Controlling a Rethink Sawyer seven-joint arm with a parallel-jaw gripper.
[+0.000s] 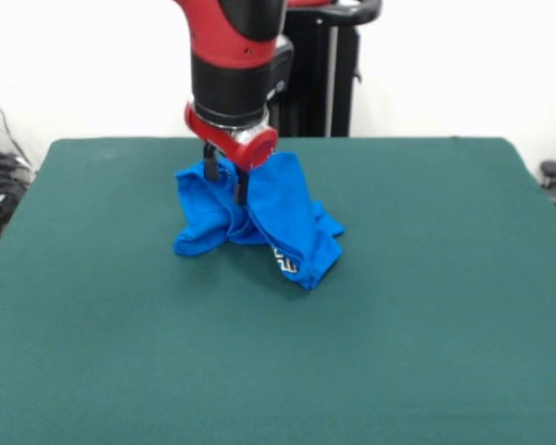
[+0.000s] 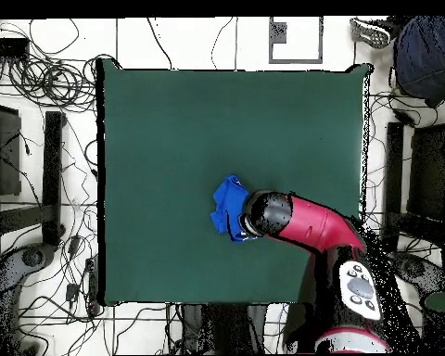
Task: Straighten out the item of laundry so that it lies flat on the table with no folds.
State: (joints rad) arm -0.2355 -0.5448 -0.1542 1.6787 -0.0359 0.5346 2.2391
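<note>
The bright blue T-shirt [image 1: 278, 218] is bunched in a crumpled heap on the dark green table [image 1: 398, 306], left of centre and toward the robot's side. A bit of white print shows at its lower fold. My gripper [image 1: 225, 180] comes straight down onto the top of the heap. Its dark fingers [image 1: 209, 167] are open, down in the folds, and the cloth rests on the table. In the overhead view the shirt [image 2: 228, 206] pokes out left of the arm's wrist [image 2: 268, 214], which hides the gripper.
The red and black arm [image 2: 314, 225] reaches in over the table's near edge in the overhead view. Cables and stands lie on the floor around the table [image 2: 171, 120]. A person's legs [image 2: 425, 51] show at the top right corner.
</note>
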